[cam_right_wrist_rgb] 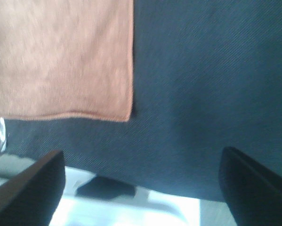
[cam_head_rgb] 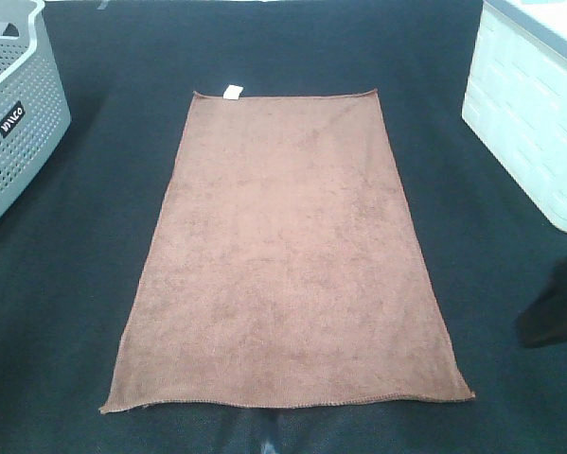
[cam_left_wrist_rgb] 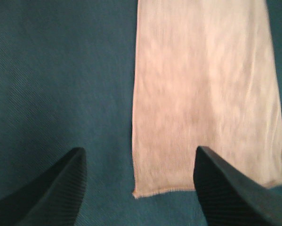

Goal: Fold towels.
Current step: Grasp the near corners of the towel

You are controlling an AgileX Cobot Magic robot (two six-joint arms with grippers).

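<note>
The reddish-brown towel [cam_head_rgb: 288, 255] lies flat and spread out on the dark mat [cam_head_rgb: 94, 284], its small white tag [cam_head_rgb: 232, 92] at the far edge. My left gripper [cam_left_wrist_rgb: 138, 150] is open and empty above the mat, with a near corner of the towel [cam_left_wrist_rgb: 202, 94] lying between its fingers [cam_left_wrist_rgb: 60, 188]. My right gripper [cam_right_wrist_rgb: 143, 151] is open and empty above bare mat, apart from the towel's other near corner [cam_right_wrist_rgb: 60, 56]. In the high view only a dark part of the right arm [cam_head_rgb: 556, 312] shows at the right edge. The left gripper is out of that view.
A grey perforated basket [cam_head_rgb: 18, 113] stands at the far left. A white basket [cam_head_rgb: 529, 113] stands at the far right. The mat's near edge and pale floor [cam_right_wrist_rgb: 145, 209] show in the right wrist view.
</note>
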